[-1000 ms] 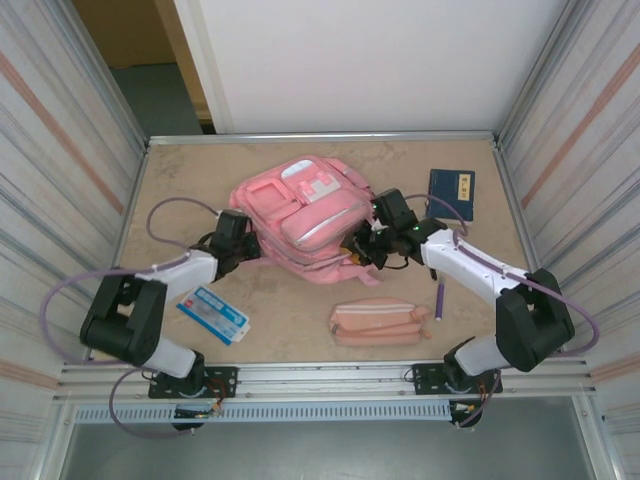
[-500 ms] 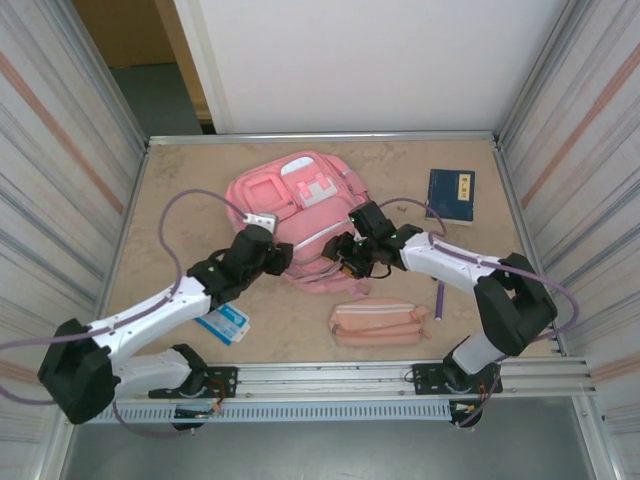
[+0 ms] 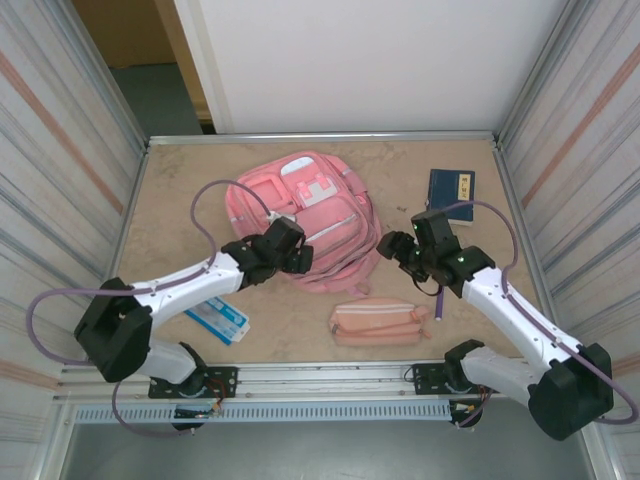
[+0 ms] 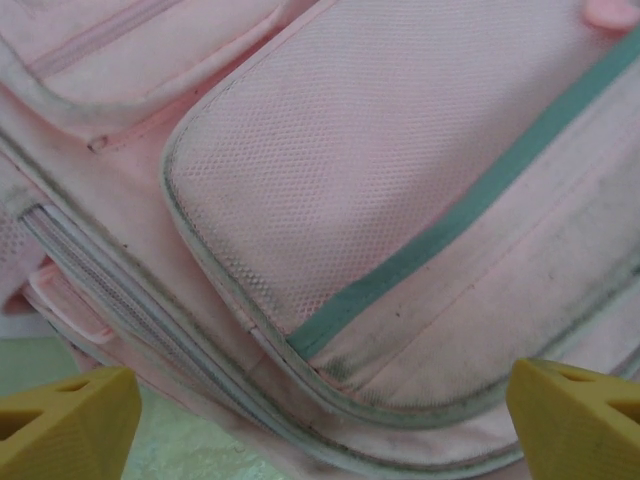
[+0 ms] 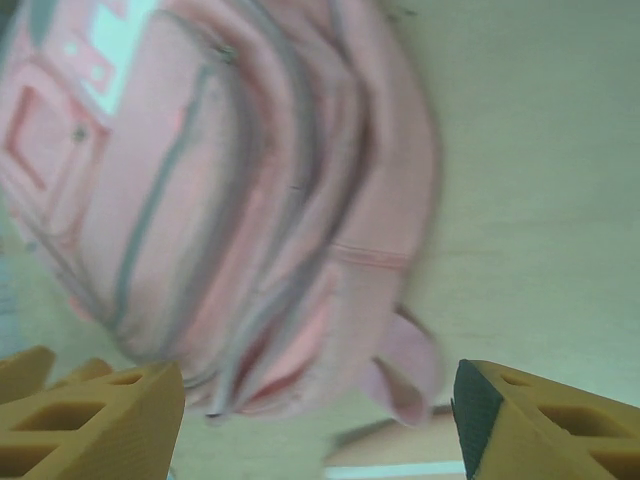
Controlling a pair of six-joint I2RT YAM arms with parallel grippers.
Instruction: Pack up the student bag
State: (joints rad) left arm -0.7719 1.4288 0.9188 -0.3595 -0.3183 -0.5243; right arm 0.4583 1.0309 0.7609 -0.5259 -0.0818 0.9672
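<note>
The student bag (image 3: 310,215) lies flat on the desk (image 3: 180,190), front pockets facing up, towards the far middle of the surface.

The left hand (image 3: 292,252) hangs over the bag's near left edge. In the left wrist view its two yellow fingers (image 4: 65,420) sit at the bottom corners of the picture, spread wide, and the hand (image 4: 320,430) holds nothing. A mesh front pocket of the bag (image 4: 400,200) with a grey-green stripe lies just beyond them. Whether the fingertips touch the fabric I cannot tell.

The right hand (image 3: 408,250) is just beside the bag's right edge, over bare desk. From the right wrist camera its fingers (image 5: 540,420) are also spread well apart, and the hand (image 5: 315,420) grips nothing. The bag (image 5: 200,200) lies ahead of it, somewhat blurred, with a pink strap end trailing at its near side.

A small pink pouch (image 3: 380,322) lies near the front edge between the two arms, apart from the bag.
</note>
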